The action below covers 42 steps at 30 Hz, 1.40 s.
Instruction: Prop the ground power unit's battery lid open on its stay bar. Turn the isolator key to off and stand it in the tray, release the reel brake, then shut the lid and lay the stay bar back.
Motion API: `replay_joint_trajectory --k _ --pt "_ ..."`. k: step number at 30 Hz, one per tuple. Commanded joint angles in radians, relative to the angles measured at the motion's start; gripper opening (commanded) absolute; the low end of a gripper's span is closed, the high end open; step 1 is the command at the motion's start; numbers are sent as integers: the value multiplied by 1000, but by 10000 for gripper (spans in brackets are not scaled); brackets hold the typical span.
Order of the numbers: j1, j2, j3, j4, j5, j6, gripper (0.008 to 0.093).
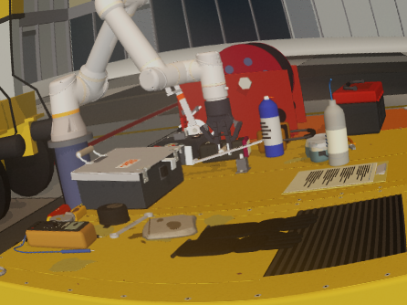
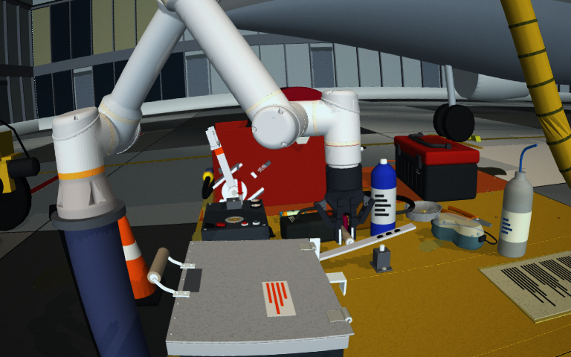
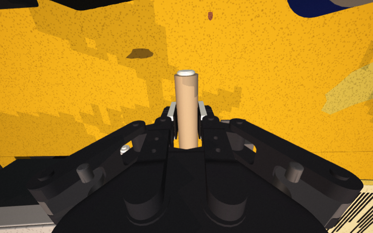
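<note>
My gripper (image 2: 344,234) is closed around the tan handle (image 3: 186,110) of the white stay bar (image 2: 365,242), which I hold just above the yellow deck beside the battery box. The bar slants low from the lid's hinge corner towards the blue bottle (image 2: 382,197). The grey battery lid (image 2: 257,290) is nearly down on its box (image 1: 130,176) but still slightly open, its roller handle (image 2: 158,265) at the near-left edge. Behind it stands the black isolator panel (image 2: 235,221) and the red reel (image 1: 260,86) with its white brake lever (image 2: 221,162). A small grey block (image 2: 381,259) stands below the bar.
The blue bottle stands close to the right of my fingers, with a black case (image 2: 303,225) just behind them. Farther right are a grey squeeze bottle (image 2: 514,219), a red-lidded toolbox (image 2: 436,166) and a printed card (image 2: 530,282). A multimeter (image 1: 61,233), tape roll (image 1: 112,213) and spanner (image 1: 130,224) lie at the front left.
</note>
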<state>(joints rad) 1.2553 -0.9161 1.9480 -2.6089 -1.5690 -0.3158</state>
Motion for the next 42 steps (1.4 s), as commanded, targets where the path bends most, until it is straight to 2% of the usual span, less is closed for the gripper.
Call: replay_joint_trajectory --k 1,42 --pt "0 0 0 4 -2 0 80" --pt "3 8 -17 14 -2 3 80"
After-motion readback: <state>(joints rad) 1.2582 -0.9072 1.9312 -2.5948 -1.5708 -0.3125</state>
